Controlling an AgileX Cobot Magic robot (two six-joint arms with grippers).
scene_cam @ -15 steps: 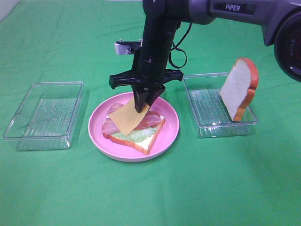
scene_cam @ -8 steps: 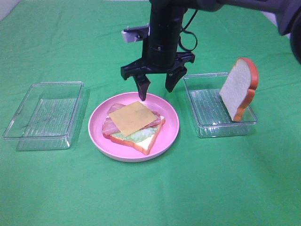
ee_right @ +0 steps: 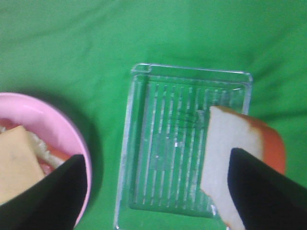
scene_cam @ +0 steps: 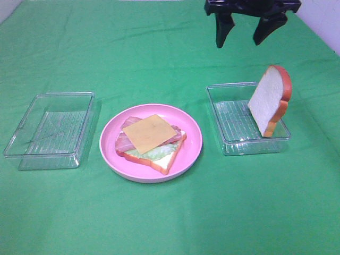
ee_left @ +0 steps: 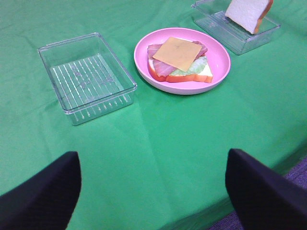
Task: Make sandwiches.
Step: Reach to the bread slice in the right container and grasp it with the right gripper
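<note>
From the high camera: an open-faced sandwich (scene_cam: 151, 142) — white toy bread with orange-brown crust, pale green lettuce, pink-red ham and a square of yellow cheese on top — lies on a round pink plate (scene_cam: 192, 144) at the middle of the green-clothed counter (scene_cam: 170, 212). The stack looks complete but for its lid. That lid, a single white bread slice with orange-brown crust (scene_cam: 270, 100), leans upright against the right wall of the clear ribbed plastic tray (scene_cam: 228, 143) to the right of the plate. A second clear plastic tray (scene_cam: 50, 130), left of the plate, holds nothing. The right end effector (scene_cam: 245, 29) hangs high over the counter beyond the right tray, fingers spread and carrying nothing.

From the left wrist: the left end effector (ee_left: 153, 191) sits well back from the plate — fingers wide apart, nothing between them. The sandwich, the left tray and the leaning slice all show beyond it.

From the right wrist: the spread dark fingers (ee_right: 67, 184) frame the right tray, its only content the leaning slice. Judged from this, placing that slice on the cheese is what remains.
</note>
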